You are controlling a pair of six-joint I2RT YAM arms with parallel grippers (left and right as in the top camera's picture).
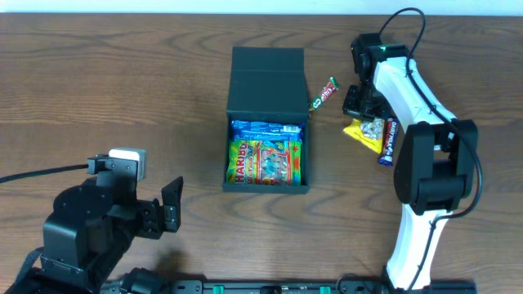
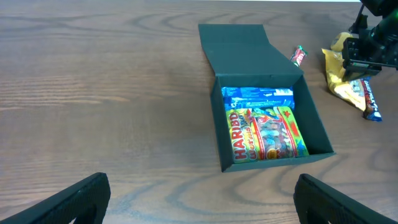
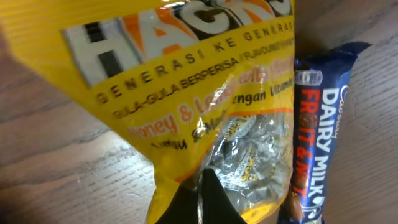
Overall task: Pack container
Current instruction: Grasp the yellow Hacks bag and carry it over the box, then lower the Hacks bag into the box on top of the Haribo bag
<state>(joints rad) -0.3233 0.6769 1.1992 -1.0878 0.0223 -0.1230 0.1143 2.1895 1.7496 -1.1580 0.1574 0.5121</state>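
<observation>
The container (image 1: 266,86) is a dark teal box, open, its flip lid lying back on the table. Inside lie a blue packet (image 1: 266,129) and a Haribo bag (image 1: 263,162); it also shows in the left wrist view (image 2: 261,62). My right gripper (image 1: 362,111) is shut on the edge of a yellow Hacks candy bag (image 3: 186,87), right of the box. A blue Dairy Milk bar (image 3: 317,137) lies beside the bag. My left gripper (image 2: 199,202) is open and empty, high above the table to the front left of the box.
A small red and green candy bar (image 1: 327,92) lies on the wooden table just right of the box lid. The right arm (image 1: 425,163) stretches from the front edge up the right side. The left arm base (image 1: 90,220) sits front left.
</observation>
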